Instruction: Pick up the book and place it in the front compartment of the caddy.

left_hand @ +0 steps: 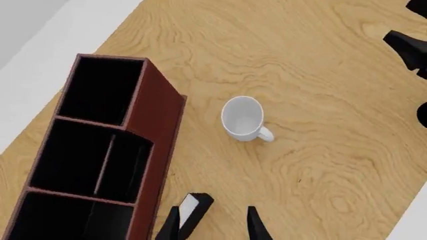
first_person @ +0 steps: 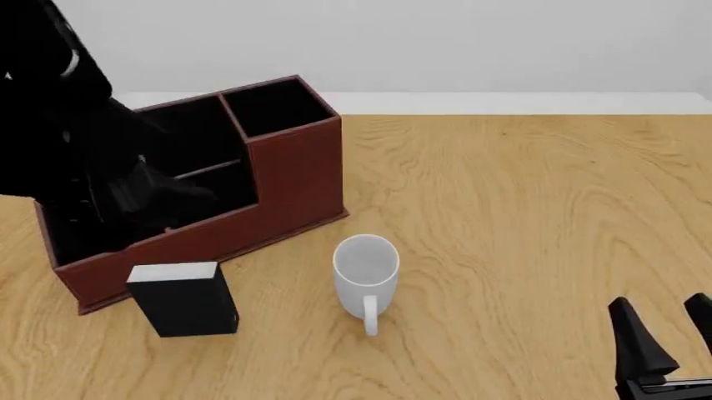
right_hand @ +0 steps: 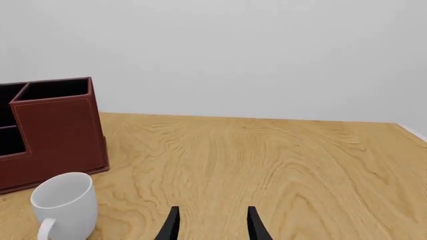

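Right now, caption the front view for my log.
Book stands upright before the caddy, mug alongside, right gripper open.

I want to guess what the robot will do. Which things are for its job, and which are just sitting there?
For the job:
- book, standing on the table in front of the caddy
- caddy, where the book goes
- left claw, open above the book

Just sitting there:
- white mug
- right claw, open, holding nothing

I see a white mug (first_person: 365, 275) upright on the wooden table (first_person: 534, 217), handle toward me, empty inside. Pale wall (right_hand: 253, 55) behind the table.
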`<action>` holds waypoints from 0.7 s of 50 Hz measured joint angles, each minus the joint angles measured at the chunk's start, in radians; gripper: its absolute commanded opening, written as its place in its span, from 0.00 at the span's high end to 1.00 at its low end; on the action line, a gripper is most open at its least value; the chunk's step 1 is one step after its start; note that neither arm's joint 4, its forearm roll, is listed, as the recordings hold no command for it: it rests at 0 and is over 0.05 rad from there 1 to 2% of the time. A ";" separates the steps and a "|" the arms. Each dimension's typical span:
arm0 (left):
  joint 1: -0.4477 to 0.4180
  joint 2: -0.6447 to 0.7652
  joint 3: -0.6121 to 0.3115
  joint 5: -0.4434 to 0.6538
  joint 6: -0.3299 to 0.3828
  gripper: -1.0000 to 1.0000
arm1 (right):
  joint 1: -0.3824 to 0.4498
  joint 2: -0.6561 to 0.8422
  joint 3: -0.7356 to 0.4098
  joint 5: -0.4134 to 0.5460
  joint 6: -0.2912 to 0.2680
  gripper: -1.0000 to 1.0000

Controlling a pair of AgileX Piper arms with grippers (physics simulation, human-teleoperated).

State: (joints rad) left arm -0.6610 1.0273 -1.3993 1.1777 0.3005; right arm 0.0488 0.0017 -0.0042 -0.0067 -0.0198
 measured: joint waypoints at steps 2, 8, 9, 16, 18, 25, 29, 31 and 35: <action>-0.007 0.005 0.006 0.008 0.030 0.00 | 0.000 0.000 0.000 0.000 -0.001 0.00; -0.029 0.017 0.039 0.023 0.114 0.00 | 0.002 0.000 0.001 0.000 -0.003 0.00; -0.030 0.019 0.047 0.025 0.131 0.00 | 0.003 0.000 0.001 0.000 -0.004 0.00; -0.011 0.041 0.090 0.034 0.248 0.00 | 0.009 0.000 0.001 0.000 -0.007 0.00; 0.000 0.051 0.093 0.035 0.272 0.00 | 0.010 0.000 0.001 0.000 -0.007 0.00; 0.072 0.076 0.135 0.039 0.403 0.00 | 0.011 0.000 0.002 0.000 -0.007 0.00; 0.112 0.087 0.153 0.040 0.463 0.00 | 0.013 0.001 0.002 0.000 -0.007 0.00; 0.134 0.092 0.162 0.040 0.495 0.00 | 0.014 0.001 0.002 0.000 -0.006 0.00; 0.171 0.099 0.179 0.041 0.547 0.00 | 0.014 0.001 0.002 0.001 -0.005 0.00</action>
State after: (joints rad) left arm -0.4901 1.1267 -1.2207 1.2187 0.8476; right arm 0.0631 0.0026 -0.0018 -0.0062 -0.0252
